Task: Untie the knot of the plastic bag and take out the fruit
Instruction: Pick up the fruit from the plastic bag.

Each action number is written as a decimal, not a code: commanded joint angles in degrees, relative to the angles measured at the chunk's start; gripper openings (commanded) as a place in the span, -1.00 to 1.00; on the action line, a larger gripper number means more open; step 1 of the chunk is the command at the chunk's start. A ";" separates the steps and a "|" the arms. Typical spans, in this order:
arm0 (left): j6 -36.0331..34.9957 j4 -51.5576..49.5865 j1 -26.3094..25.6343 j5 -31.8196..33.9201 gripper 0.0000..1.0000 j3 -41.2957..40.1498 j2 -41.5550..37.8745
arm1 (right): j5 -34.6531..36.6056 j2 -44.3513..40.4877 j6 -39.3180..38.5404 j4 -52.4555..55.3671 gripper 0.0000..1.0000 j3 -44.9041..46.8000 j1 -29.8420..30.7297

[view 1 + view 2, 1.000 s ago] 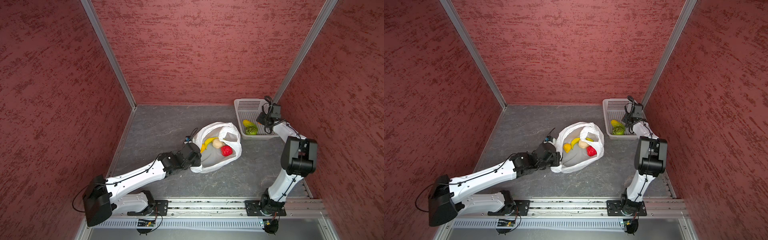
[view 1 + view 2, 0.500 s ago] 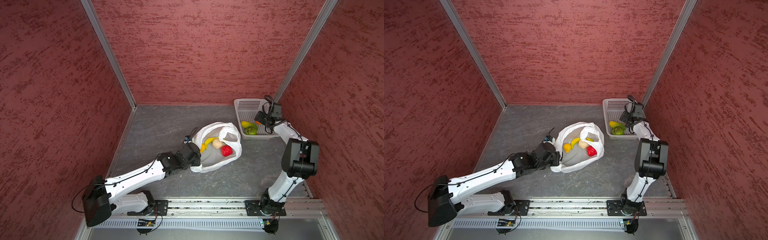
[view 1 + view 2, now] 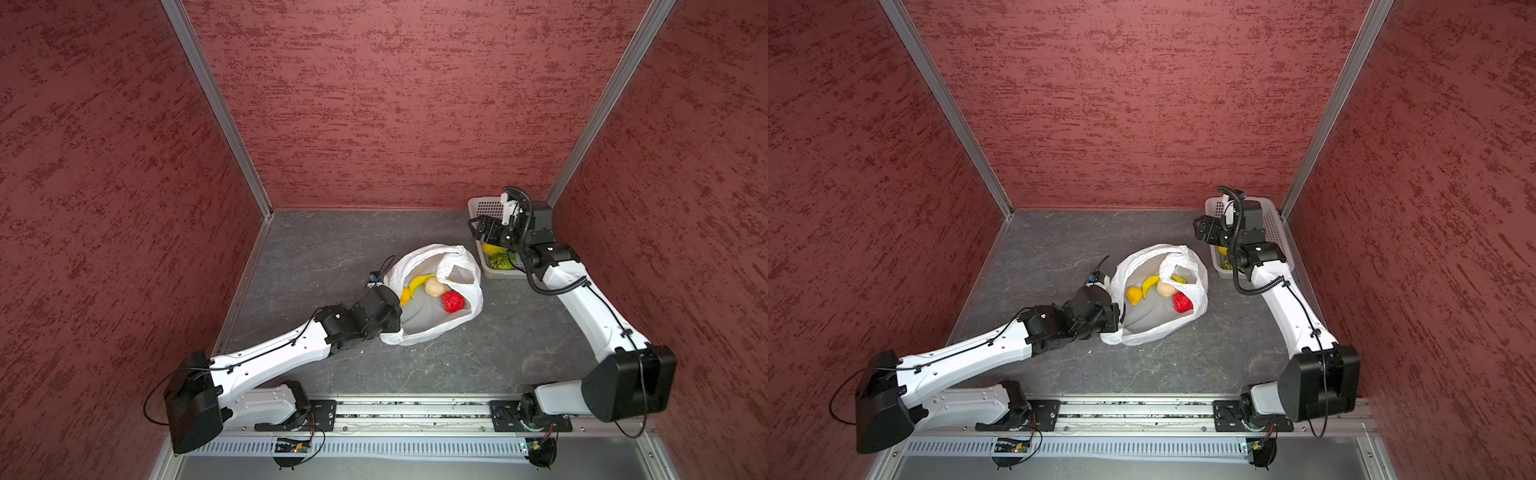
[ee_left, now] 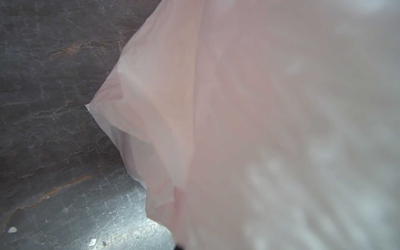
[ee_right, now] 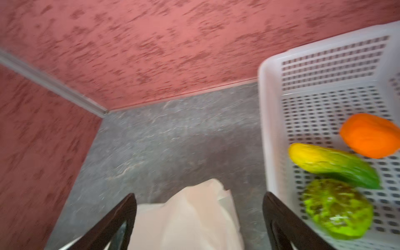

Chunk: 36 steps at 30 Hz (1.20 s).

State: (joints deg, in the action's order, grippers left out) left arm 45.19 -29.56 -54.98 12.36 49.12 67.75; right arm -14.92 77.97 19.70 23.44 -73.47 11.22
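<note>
The plastic bag [image 3: 419, 257] [image 3: 1142, 257] lies in the middle of the floor with its mouth wide open; no knot shows. Inside it lie fruit: a banana [image 3: 417, 282], a beige round piece [image 3: 434, 286], a red piece [image 3: 452, 301] and a yellow one [image 3: 1133, 295]. My left gripper [image 3: 395, 316] [image 3: 1119, 316] is shut on the bag's left rim. In the left wrist view the film [image 4: 238, 108] hides its jaws. My right gripper [image 3: 478, 230] [image 3: 1202, 230] [image 5: 198, 194] hangs open and empty above the basket's left edge, with the bag [image 5: 184, 216] below it.
A white perforated basket [image 3: 484, 205] [image 3: 1275, 232] [image 5: 270, 129] stands in the back right corner. It holds an orange fruit [image 5: 370, 135], a yellow-green elongated one [image 5: 333, 164] and a bumpy green one [image 5: 337, 207]. Red walls close the cell on three sides.
My right gripper has opened wider and swung left from over the basket toward the bag. The left arm and the bag have not moved.
</note>
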 commanded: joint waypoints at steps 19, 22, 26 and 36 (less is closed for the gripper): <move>0.74 -0.74 -0.03 1.79 -1.00 0.32 -0.89 | -6.53 -5.25 -2.72 12.51 0.92 1.54 28.47; 1.35 -0.01 -0.09 1.88 -1.00 -0.38 -1.61 | -5.73 -5.07 -3.24 10.80 0.92 6.37 28.94; 1.83 1.84 -0.15 2.05 -1.00 -1.94 -3.29 | -3.23 -3.92 -4.91 8.46 0.92 11.25 29.36; 1.56 3.80 -0.27 2.25 -1.00 -1.86 -4.73 | 5.80 1.06 -9.54 2.46 0.90 20.51 33.65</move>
State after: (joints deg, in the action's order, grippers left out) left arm 46.70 -27.83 -54.98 14.00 47.20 64.05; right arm -12.75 77.62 12.45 29.36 -54.13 43.81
